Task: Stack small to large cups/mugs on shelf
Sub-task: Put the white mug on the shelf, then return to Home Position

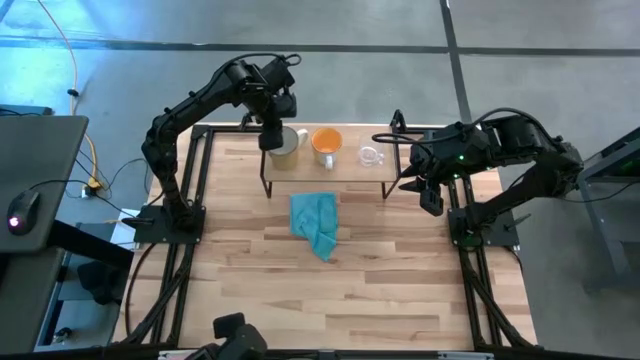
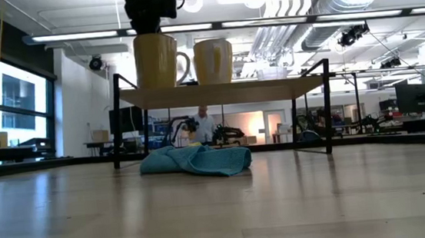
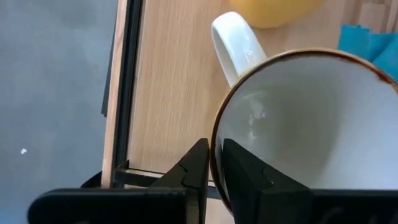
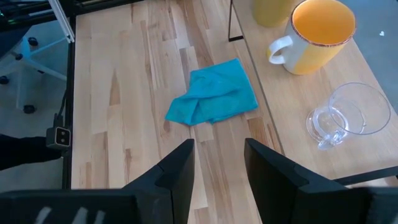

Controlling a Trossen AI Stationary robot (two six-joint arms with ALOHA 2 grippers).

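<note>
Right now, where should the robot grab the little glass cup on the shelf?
Best by its rim, coming from above. The glass cup stands upright and open-topped on the shelf, apart from the orange mug, so one finger could slip inside. The right tool is open, nearest it.

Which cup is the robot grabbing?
The big cream mug at the shelf's left end: the left gripper pinches its rim. The orange mug and glass cup stand untouched.
</note>
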